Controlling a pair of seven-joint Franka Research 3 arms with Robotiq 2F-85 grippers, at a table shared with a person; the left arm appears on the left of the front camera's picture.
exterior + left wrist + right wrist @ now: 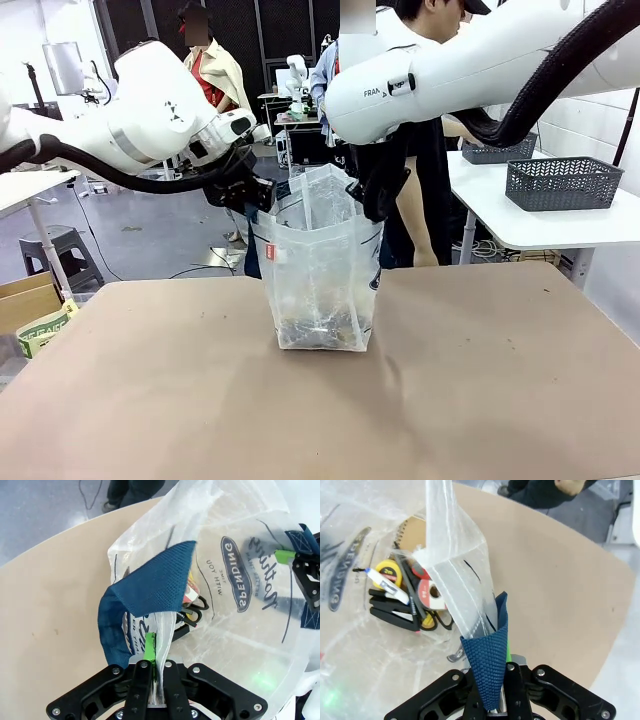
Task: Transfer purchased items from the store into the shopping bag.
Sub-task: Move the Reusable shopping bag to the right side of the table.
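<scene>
The shopping bag, a translucent tote, stands upright mid-table. My left gripper pinches its left rim and my right gripper its right rim. In the left wrist view the left gripper is shut on the plastic rim beside a navy strap. In the right wrist view the right gripper is shut on the other navy strap. The purchased items lie on the bag's floor: a yellow tape measure, black-handled tools, a tan spiral pad. The store is out of view.
The brown table is bare around the bag. A person stands behind it at the far edge. Two dark grey openwork baskets sit on a white side table at the back right. A cardboard box stands off the left edge.
</scene>
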